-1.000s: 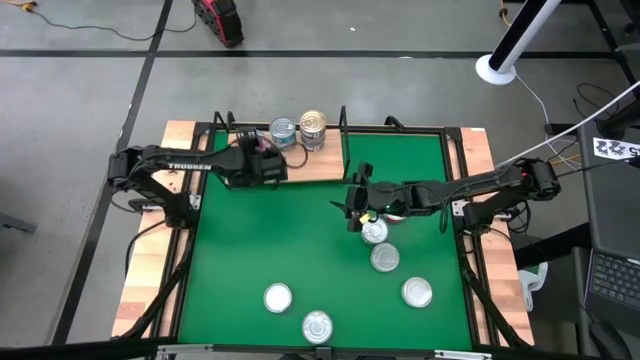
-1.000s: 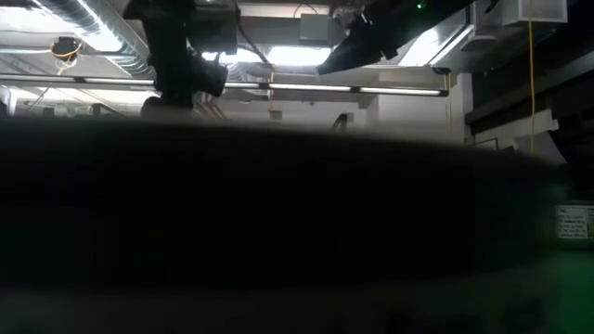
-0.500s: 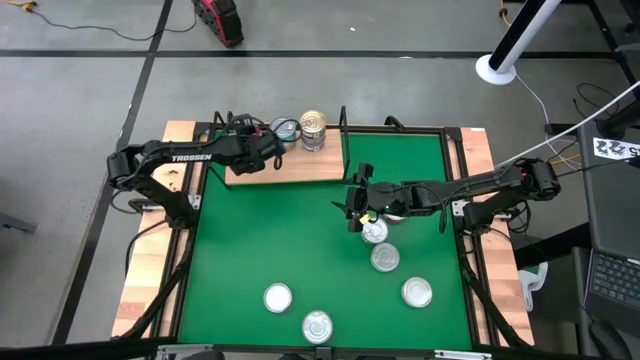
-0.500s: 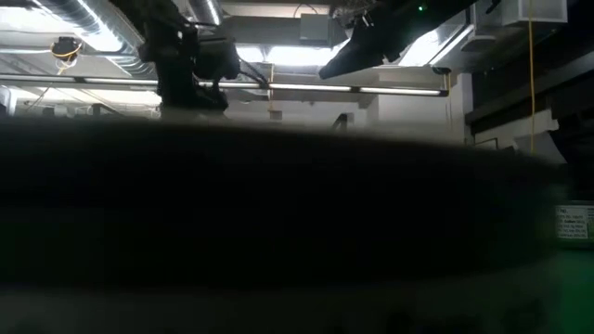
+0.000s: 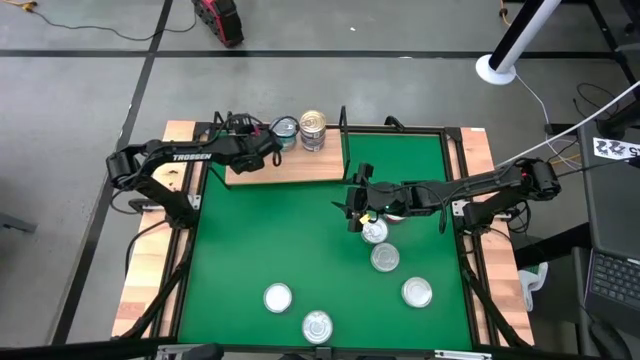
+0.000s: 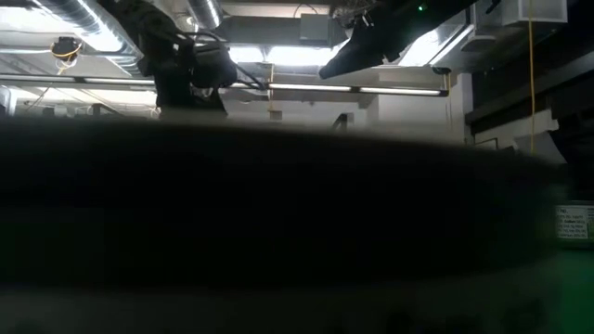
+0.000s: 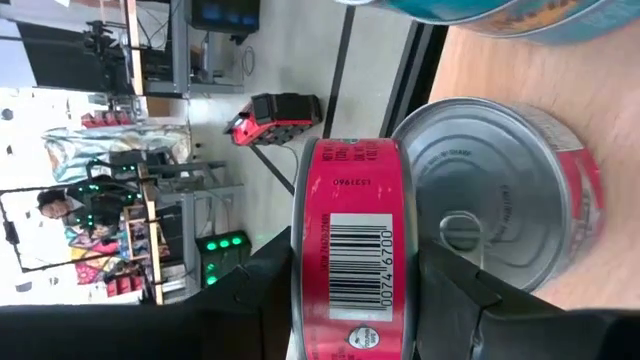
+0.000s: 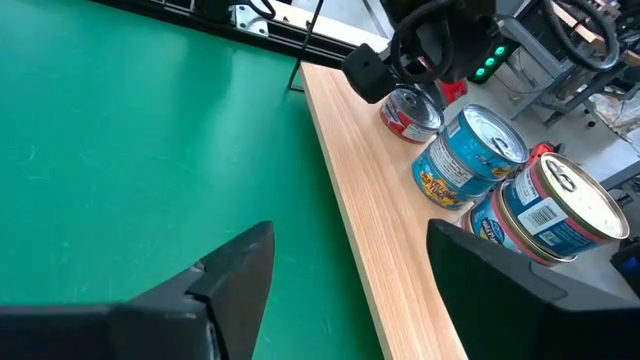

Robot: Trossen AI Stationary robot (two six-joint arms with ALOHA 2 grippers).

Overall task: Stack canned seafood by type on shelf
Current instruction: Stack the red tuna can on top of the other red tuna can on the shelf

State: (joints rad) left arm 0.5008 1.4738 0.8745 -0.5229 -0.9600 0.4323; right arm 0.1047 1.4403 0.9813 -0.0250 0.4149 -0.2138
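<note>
The wooden shelf (image 5: 310, 165) lies at the table's far edge. My left gripper (image 5: 264, 149) reaches over its left part, shut on a red tin (image 7: 350, 250). A second red tin (image 7: 500, 200) stands on the shelf just beyond it, lid up; it also shows in the right wrist view (image 8: 410, 113). Blue-teal tins (image 8: 470, 155) stand on the shelf (image 8: 370, 250) further right, some stacked. My right gripper (image 5: 352, 206) hovers open and empty over the green mat, beside loose tins (image 5: 373, 231). My left gripper pinches the red tin between its two fingers (image 7: 265, 290), which stand at the tin's two flat ends (image 7: 405, 300). It slants down toward the table's far edge. The tin sits tilted in the hold, at about the height of the other red tin's lid.
Several loose tins lie lid up on the green mat (image 5: 260, 230): some (image 5: 385, 258) mid right, one (image 5: 417, 292) near right, two (image 5: 278, 297) near the front edge. Black frame uprights stand at the shelf's ends (image 5: 343, 115). The low view is mostly blocked by something dark.
My left gripper has gone toward the table's far edge, from the shelf's near edge to over the shelf beside the blue tins, carrying the red tin. The right arm has kept still.
</note>
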